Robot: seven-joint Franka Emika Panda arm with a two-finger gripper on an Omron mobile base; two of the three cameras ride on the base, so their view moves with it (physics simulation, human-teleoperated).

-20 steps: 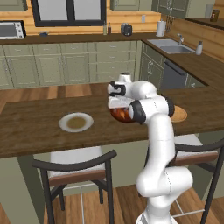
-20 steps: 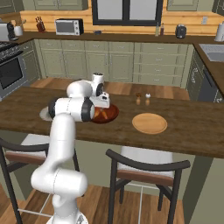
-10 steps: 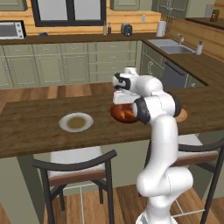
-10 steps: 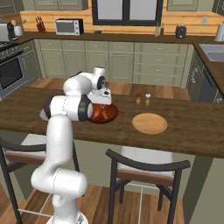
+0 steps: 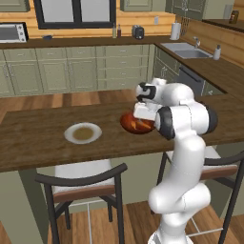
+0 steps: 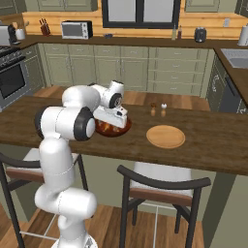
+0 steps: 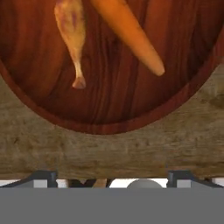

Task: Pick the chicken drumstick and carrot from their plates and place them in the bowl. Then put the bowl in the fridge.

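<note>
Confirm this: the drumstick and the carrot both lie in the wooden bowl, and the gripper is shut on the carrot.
One thing is wrong: the gripper is open and holds nothing. The hand view shows the carrot lying free in the bowl beside the drumstick, well clear of the fingertips. The rest stands: both foods are in the wooden bowl.
</note>
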